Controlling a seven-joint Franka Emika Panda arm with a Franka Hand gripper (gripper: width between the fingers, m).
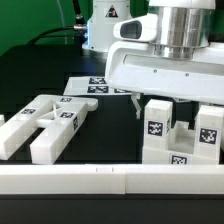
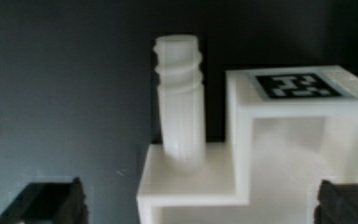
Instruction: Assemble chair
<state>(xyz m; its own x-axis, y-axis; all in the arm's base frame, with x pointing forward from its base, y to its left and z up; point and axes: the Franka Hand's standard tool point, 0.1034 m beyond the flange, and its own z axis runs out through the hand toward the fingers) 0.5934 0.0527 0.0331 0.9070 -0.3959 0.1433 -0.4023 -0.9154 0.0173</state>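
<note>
wrist view: fingers [image 2: 202, 202] spread wide, empty, above the chair [image 2: 247, 150] peg.

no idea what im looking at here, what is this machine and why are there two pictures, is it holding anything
It is a robot arm putting a small white plastic chair together from loose parts. The exterior view comes from a camera standing off the arm. There, the arm's hand hangs over a blocky chair piece with black-and-white tag stickers. A slotted panel lies on the black table toward that view's left, and the flat marker board lies further back. A white rail runs along the near edge. The wrist view comes from a camera on the arm's wrist, looking past its dark fingertips at the same blocky piece and an upright peg on it. The hand is open and holds nothing.
</note>
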